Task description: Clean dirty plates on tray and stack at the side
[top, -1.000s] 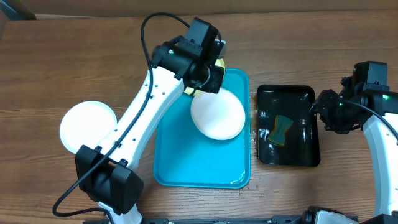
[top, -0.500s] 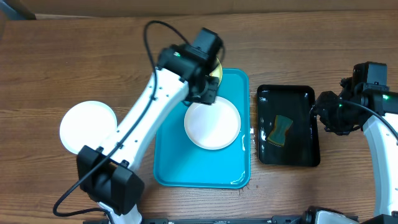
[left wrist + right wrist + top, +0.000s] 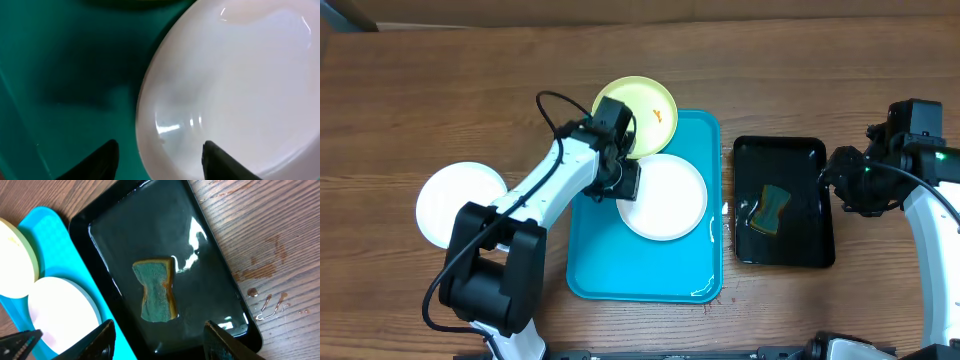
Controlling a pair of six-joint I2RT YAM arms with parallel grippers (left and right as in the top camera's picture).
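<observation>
A white plate [image 3: 663, 197] lies flat on the turquoise tray [image 3: 645, 265]. My left gripper [image 3: 624, 182] sits at the plate's left rim. In the left wrist view its jaws [image 3: 160, 161] stand open, one either side of the white plate's [image 3: 235, 85] rim, with the tray [image 3: 60, 75] beneath. A yellow-green plate [image 3: 636, 116] with an orange smear rests over the tray's far left corner. Another white plate [image 3: 460, 203] lies on the table at the left. My right gripper [image 3: 160, 342] hangs open and holds nothing, over the black tray's [image 3: 210, 260] right edge.
The black tray [image 3: 782, 160] stands right of the turquoise one, wet, with a green-and-yellow sponge [image 3: 772, 210] in it, seen also as the sponge [image 3: 157, 290] in the right wrist view. Water drops [image 3: 270, 302] lie on the wood beside it.
My left gripper opened and let go of the white plate, which dropped flat onto the tray. The left arm drew back to the left, uncovering the yellow-green plate. The right arm stayed still.
</observation>
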